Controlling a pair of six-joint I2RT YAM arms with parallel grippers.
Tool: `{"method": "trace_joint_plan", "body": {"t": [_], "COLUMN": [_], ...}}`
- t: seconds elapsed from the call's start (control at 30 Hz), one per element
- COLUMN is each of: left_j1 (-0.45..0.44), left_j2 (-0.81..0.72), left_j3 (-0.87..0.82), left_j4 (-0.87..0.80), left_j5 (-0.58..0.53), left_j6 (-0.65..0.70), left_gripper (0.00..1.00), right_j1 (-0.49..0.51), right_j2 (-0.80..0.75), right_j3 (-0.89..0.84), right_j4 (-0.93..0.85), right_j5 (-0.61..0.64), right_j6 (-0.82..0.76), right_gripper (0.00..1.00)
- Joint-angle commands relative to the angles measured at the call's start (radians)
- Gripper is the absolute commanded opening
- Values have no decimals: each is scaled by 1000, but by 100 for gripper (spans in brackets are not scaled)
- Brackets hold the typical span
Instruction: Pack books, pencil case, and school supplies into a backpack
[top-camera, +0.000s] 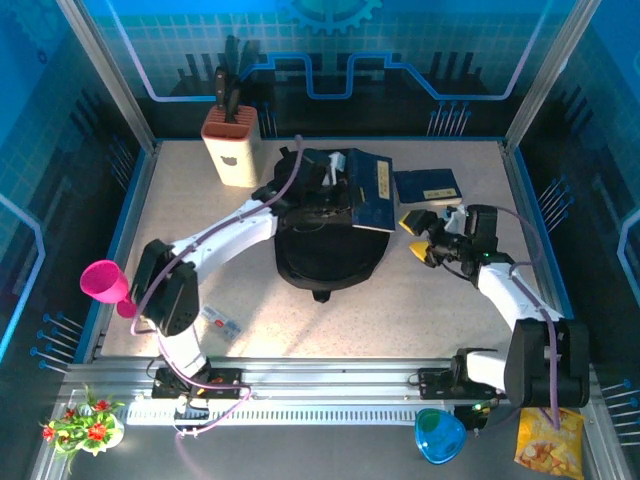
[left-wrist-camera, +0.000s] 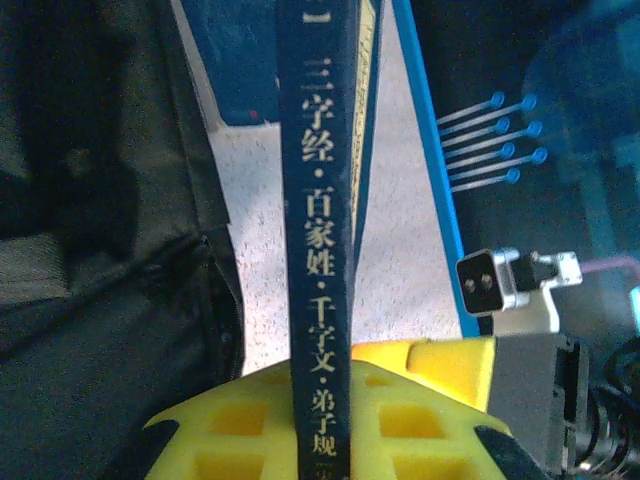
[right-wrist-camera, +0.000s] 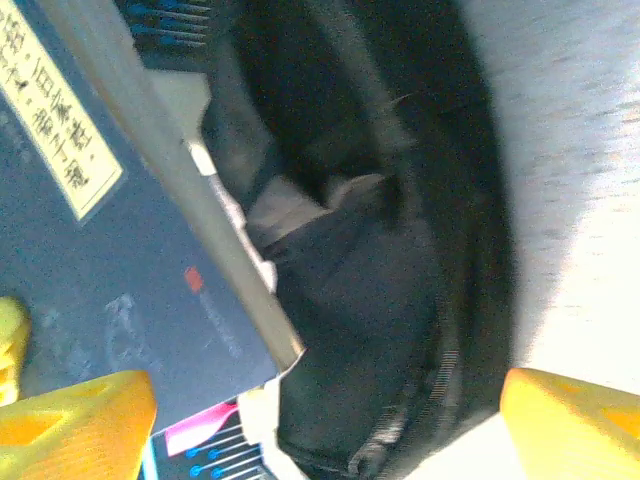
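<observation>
The black backpack (top-camera: 330, 250) lies in the middle of the table. A dark blue book (top-camera: 372, 190) with a yellowish label stands tilted over the backpack's far end. My left gripper (top-camera: 345, 192) is shut on that book; in the left wrist view its spine (left-wrist-camera: 320, 250) runs between the yellow jaws (left-wrist-camera: 320, 430), with the backpack (left-wrist-camera: 100, 250) to the left. Another dark blue book (top-camera: 427, 185) lies flat on the table further right. My right gripper (top-camera: 417, 237) stands open just right of the backpack, holding nothing. In its wrist view, the gripper (right-wrist-camera: 325, 430) faces the backpack (right-wrist-camera: 400, 250) and the book (right-wrist-camera: 90, 250).
A cream knife block (top-camera: 231, 140) stands at the back left. A pink cup (top-camera: 104, 280) sits at the left edge and small packets (top-camera: 222, 322) lie near the left arm. A blue bowl (top-camera: 438, 435), snack bag (top-camera: 548, 440) and flowers (top-camera: 85, 420) sit off the table's front.
</observation>
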Motion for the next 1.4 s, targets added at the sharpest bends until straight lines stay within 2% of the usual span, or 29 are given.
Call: {"method": "trace_joint_plan", "body": {"t": [0.0,0.2,0.4,0.63,0.9,1.2,1.37], "left_j1": [34,52,52,51,51,51,54], "left_j2": [-96,-171,-161,-136,-123,-115,-124], "left_j3": [-110,-274,-348,-369,-360,-351,-351], "left_j4": [240,445,602,648,637,612,544], "left_j5": [-22,-81,-104,-118,-109,-94,-95], "left_j6": [-98,-253,-393,-465,-483,-489,-439], "left_gripper": [8,9,9,9,9,12,22], "right_j1": [66,184,285,358,373,373,362], "right_j2": [-17,2,38,90,171,220,189], "right_j3": [-10,-19,-5,30,77,92,95], "right_j4": [180,368,509,541,619,700,650], "right_j5": [0,99,212,317,335,378,385], "right_j6": [155,319,406,457,471,453,392], "right_gripper": [92,93,93,90,81,52,22]}}
